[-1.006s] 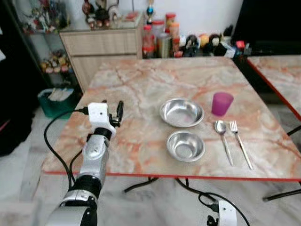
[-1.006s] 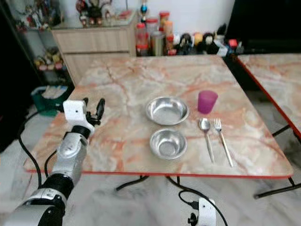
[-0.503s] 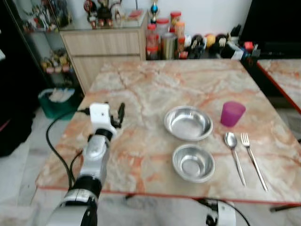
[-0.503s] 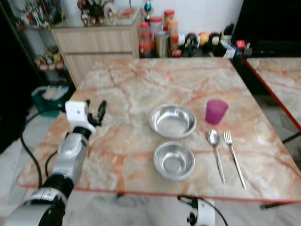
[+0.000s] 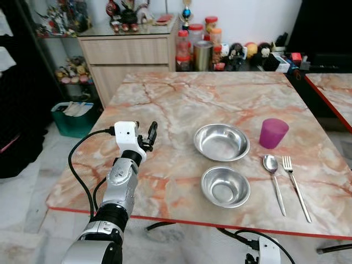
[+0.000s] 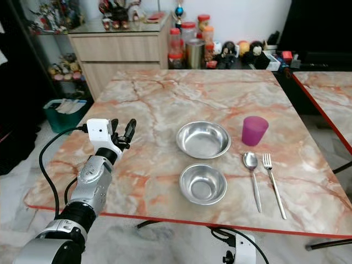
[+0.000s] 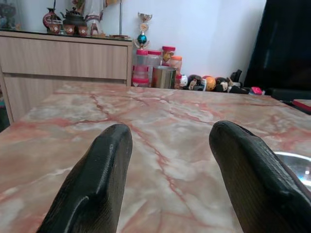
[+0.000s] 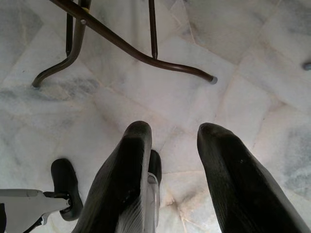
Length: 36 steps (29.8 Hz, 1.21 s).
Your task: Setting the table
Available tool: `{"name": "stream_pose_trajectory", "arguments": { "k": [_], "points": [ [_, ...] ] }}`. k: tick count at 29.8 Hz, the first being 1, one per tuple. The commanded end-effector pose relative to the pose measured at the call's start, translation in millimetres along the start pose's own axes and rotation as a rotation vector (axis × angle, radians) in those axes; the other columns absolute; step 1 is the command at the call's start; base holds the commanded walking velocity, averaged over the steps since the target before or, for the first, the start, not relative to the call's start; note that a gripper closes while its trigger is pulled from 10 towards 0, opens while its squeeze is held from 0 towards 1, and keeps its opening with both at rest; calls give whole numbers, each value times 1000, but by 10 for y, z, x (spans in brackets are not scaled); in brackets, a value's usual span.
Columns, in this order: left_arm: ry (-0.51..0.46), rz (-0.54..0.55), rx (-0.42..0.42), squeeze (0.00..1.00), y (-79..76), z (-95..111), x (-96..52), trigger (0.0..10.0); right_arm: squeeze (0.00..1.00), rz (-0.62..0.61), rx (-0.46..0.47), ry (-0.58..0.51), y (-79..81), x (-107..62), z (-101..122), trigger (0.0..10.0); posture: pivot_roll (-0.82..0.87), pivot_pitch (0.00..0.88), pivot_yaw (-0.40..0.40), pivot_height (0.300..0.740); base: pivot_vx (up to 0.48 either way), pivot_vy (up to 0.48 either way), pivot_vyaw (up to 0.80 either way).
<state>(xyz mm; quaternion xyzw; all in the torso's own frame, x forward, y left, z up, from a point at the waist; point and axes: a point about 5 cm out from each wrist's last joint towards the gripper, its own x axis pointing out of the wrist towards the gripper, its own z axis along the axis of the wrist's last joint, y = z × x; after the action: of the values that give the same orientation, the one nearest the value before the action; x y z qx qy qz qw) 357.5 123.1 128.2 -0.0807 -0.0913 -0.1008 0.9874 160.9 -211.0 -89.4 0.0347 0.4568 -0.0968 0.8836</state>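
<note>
Head views: whole frame has shifted vs 1 s ago, so that is my camera moving, not the objects. I seem to stand a bit closer to the worktop (image 5: 181, 104), w/ more of the cabinet behind it in view. Place setting reads unchanged relative to itself: large steel bowl (image 5: 221, 142) behind small steel bowl (image 5: 225, 186), purple cup (image 5: 273, 133) to their right, spoon (image 5: 273, 172) and fork (image 5: 294, 184) side by side in front of the cup, apart from each other. Left tool (image 5: 147, 136) is raised over the worktop's left part, well apart from the bowls, same pose as before, holding nothing.

Left wrist view: left fingers (image 7: 97, 189) apart, bare marble between them; rim of the large bowl just visible at the edge. Nothing gripped.

Right wrist view: right tool (image 8: 170, 160) hangs idle by my side, pointing at the floor, fingers apart, table leg (image 8: 131, 48) beyond them.

Judgement: the change is approach only. No item handled yet. The setting looks largely laid, so next is either a reach toward the bowls w/ the left arm or a check that nothing is missing.
</note>
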Motion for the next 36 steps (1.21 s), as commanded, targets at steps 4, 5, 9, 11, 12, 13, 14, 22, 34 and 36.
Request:
{"name": "stream_pose_trajectory", "arguments": {
  "k": [4,5,9,11,12,13,14,22,34,36],
  "points": [
    [-1,-15,20,0,-22,9,-1,10000,0,1,8,-10,17,4,19,10000,21,0,42,740,0,-369,0],
    [-1,-15,20,0,-22,9,-1,10000,0,1,8,-10,17,4,19,10000,21,0,42,740,0,-394,0],
    [-3,-7,27,0,5,20,-3,10000,0,1,5,-7,17,2,12,10000,25,0,40,740,0,-396,0],
    [-4,-6,29,0,8,21,-5,10000,0,1,5,-7,17,2,11,10000,25,0,40,740,0,-394,0],
    [-4,-6,30,0,11,22,-6,10000,0,2,5,-7,17,2,10,10000,25,0,40,740,0,-394,0],
    [-4,-4,30,0,15,22,-6,10000,0,2,5,-6,18,2,10,10000,25,0,40,740,0,-394,0],
    [-3,-2,31,0,19,21,-7,10000,0,3,4,-6,18,2,10,10000,24,0,40,740,0,-394,0],
    [1,6,35,0,31,18,-8,10000,0,5,4,-7,25,3,14,10000,25,0,40,740,0,-288,0],
    [3,36,11,0,99,29,-8,10000,0,12,5,-4,43,5,15,10000,23,0,41,740,0,0,0],
    [2,43,11,0,111,33,-7,10000,0,14,4,-3,45,6,16,10000,23,0,41,740,0,0,0]
  ]
}}
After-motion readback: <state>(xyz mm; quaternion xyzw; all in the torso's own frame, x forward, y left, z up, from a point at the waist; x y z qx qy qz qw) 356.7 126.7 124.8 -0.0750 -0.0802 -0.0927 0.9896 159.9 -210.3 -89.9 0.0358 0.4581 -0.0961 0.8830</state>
